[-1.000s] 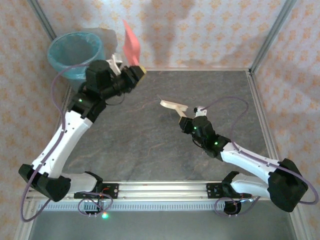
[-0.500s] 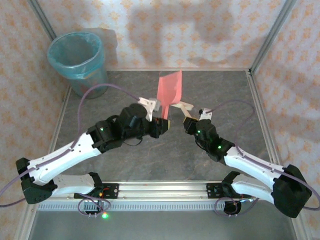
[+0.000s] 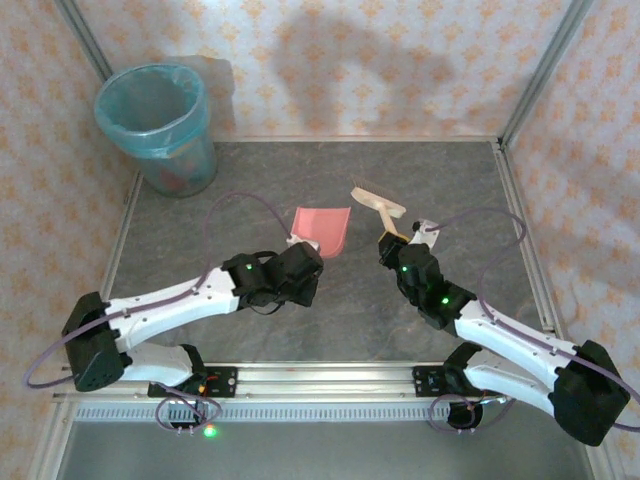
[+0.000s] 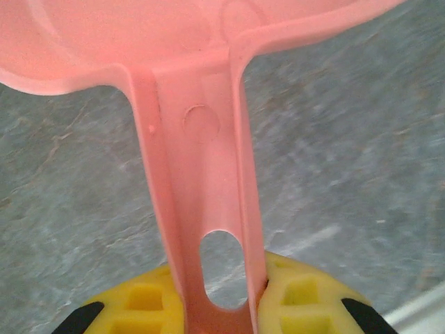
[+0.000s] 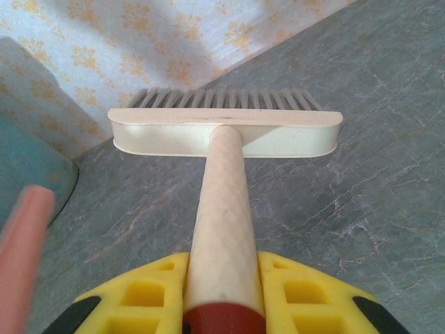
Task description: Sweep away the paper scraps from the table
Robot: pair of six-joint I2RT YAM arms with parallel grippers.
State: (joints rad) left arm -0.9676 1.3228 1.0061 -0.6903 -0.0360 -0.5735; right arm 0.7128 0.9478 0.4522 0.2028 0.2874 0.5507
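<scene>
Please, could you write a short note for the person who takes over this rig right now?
Left pincer: shut on the handle of the pink plastic dustpan, held over the dark grey marbled table.
Right pincer: shut on the cream-handled hand brush, its head beside the dustpan.
Likely done: coloured paper scraps seem to show through the teal-lined bin's wall.
To do: check the table for strays, put both tools down.

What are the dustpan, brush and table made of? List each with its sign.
Dustpan: looks like pink moulded plastic, smooth, slightly glossy, with a round mould mark on its handle.
Brush: cream head probably plastic; the handle shows a fine diamond texture, material unclear.
Table: grey marbled surface with pale veining, either stone or printed laminate.
</scene>
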